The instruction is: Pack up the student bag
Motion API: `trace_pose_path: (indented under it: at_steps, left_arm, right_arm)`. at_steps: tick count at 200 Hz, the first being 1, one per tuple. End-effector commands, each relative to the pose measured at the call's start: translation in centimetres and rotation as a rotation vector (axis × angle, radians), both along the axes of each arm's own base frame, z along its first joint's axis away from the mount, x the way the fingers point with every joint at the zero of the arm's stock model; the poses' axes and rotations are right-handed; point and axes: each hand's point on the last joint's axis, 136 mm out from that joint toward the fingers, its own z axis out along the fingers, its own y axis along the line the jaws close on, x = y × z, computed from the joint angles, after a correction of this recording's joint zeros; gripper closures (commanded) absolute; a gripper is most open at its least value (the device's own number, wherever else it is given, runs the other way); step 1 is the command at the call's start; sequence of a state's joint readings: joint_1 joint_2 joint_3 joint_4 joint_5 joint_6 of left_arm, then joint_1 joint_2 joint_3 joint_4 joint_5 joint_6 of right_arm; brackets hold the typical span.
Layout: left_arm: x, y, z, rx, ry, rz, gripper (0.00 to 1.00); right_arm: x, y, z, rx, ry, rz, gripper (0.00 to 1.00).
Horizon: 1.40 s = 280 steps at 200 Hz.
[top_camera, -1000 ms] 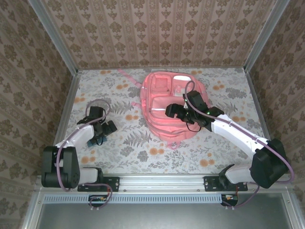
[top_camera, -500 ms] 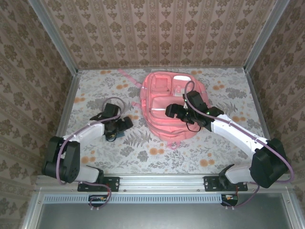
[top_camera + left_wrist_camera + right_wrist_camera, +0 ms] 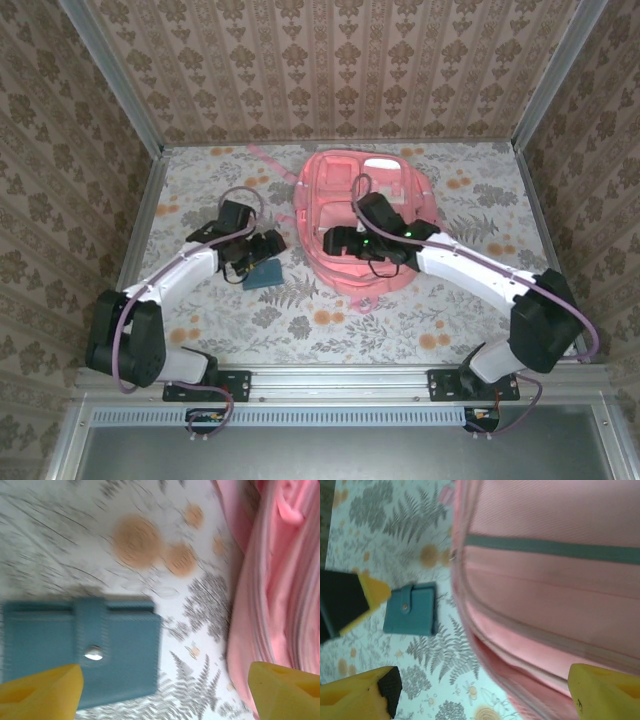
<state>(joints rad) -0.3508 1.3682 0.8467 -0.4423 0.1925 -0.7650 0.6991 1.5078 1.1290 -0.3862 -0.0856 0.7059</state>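
While the big pink student bag lies flat in the middle, the right gripper hangs over its near edge, fingers wide apart. The left gripper, fingers apart too, sits right above the small blue wallet, near the bag's left side.

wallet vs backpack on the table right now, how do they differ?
Colour: the wallet is teal blue, the student bag is pink.
Size: the student bag is by far the larger, and the wallet is small beside it.
Build: the wallet is a flat fold shut by a snap tab, while the student bag is bulky soft fabric.
Shared: both lie on the floral table, the wallet to the student bag's left, not touching it.
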Motion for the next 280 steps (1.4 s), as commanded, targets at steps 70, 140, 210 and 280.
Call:
trace_pose_path:
  at_steps: [70,140,210,280]
  left_arm:
    - [2.4,4.5,-5.2,0.136,0.104,-0.008,0.68]
    - [-2.5,4.6,-6.8,0.172,0.213,0.020,0.66]
    - [-7.5,1.2,-6.3,0.026,0.208,-0.001,0.59]
    - [-7.1,0.6,-4.8,-0.053,0.142,-0.065,0.62]
  right_arm:
    - [-2.6,9.4,-1.8,-0.034,0.042,0.236,0.18]
    - [-2.9,10.1,-2.7,-0.044,0.070,0.242,0.19]
    - [-3.7,9.0,-3.8,-0.040,0.098,0.160,0.20]
    - [-4.8,10.6,-7.2,-0.104,0.197,0.150,0.35]
